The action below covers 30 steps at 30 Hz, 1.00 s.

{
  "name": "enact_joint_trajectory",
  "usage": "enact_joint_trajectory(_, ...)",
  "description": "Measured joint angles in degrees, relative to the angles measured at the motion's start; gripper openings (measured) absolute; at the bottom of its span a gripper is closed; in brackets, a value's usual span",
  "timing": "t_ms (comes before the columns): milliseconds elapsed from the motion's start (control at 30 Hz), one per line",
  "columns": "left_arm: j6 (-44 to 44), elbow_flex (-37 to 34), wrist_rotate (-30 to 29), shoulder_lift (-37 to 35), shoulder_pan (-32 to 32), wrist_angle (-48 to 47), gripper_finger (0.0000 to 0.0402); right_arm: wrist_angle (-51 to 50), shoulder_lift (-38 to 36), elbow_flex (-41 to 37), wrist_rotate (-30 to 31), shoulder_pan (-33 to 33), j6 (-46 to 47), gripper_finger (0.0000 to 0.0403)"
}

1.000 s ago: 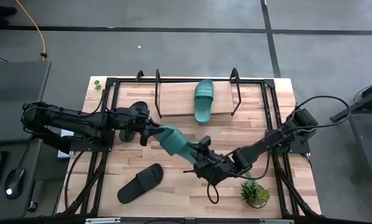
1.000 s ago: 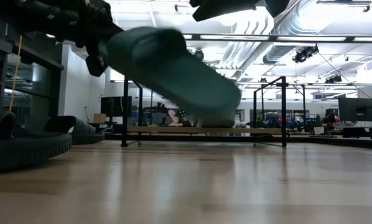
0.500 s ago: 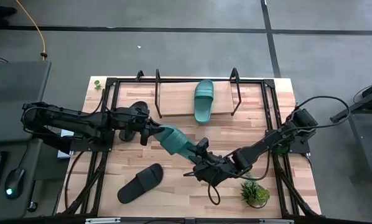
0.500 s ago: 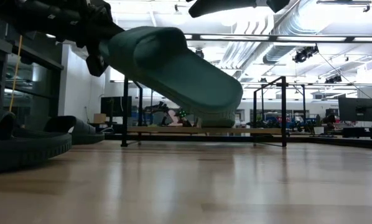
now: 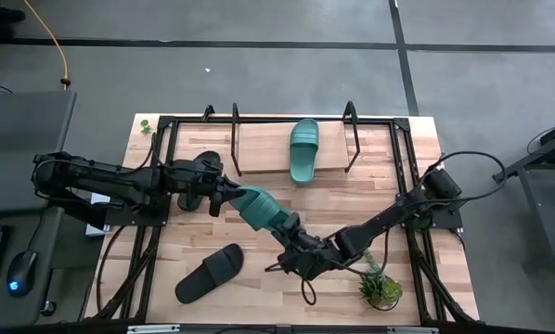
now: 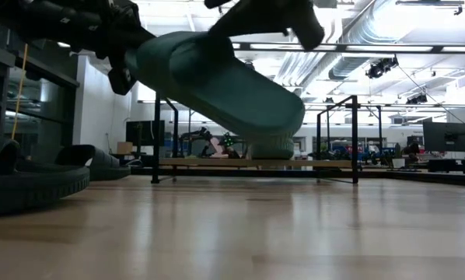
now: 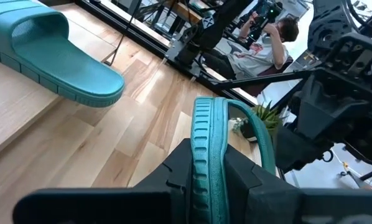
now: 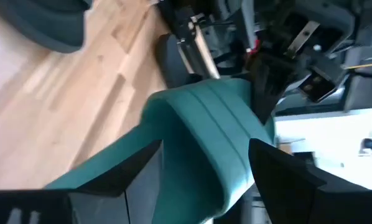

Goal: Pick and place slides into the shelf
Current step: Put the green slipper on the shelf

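My left gripper (image 5: 229, 198) reaches in from the table's left and is shut on one teal slide (image 5: 262, 211), which hangs in the air over the table's middle. My right gripper (image 5: 290, 243) is open at that slide's free end; in the right wrist view its fingers (image 8: 127, 180) stand on either side of the slide's strap (image 8: 217, 130). A second teal slide (image 5: 304, 150) lies sole-down on the shelf (image 5: 259, 148). One black slide (image 5: 211, 272) lies on the tabletop near the near edge. Another black slide (image 5: 200, 178) sits partly hidden under my left arm. My left gripper pinches the teal slide's sole by its edge (image 7: 204, 134) at the end nearest the left arm, between the two fingers. The fingers come about level from the table's left, along the slide. The slide is lifted clear, turned on its side, its free end (image 6: 279, 136) lower. My right gripper: I cannot tell whether its fingers touch the strap.
A small potted plant (image 5: 380, 288) stands near the table's near right, close beside my right arm. The shelf's black posts (image 5: 236, 116) rise at the far side. A person sits in the room beyond the table (image 7: 279, 31).
My right gripper has moved toward the table's left, closing in on the held slide's free end, and its fingers now straddle the strap. In the low view it has come down into sight above the slide. The left gripper and the slide have kept nearly still.
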Motion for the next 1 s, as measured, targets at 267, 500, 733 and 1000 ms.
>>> enact_joint_trajectory(267,-0.02,0.00,0.37,0.00,0.00,0.02,0.0044,3.04,2.20,0.00,2.25,-0.66,-4.52,0.0227)
enact_joint_trajectory(500,-0.04,0.00,0.81,0.00,0.00,0.26,0.0036,5.80,3.78,0.00,3.83,-2.02,-6.48,0.0227)
enact_joint_trajectory(733,-0.04,0.00,0.83,0.00,0.00,0.36,0.0043,7.31,4.43,0.00,6.14,-3.03,-5.66,0.0205)
enact_joint_trajectory(1000,-0.02,0.00,1.10,0.00,0.00,0.34,0.0045,9.32,4.43,0.00,6.32,-3.03,-5.23,0.0143)
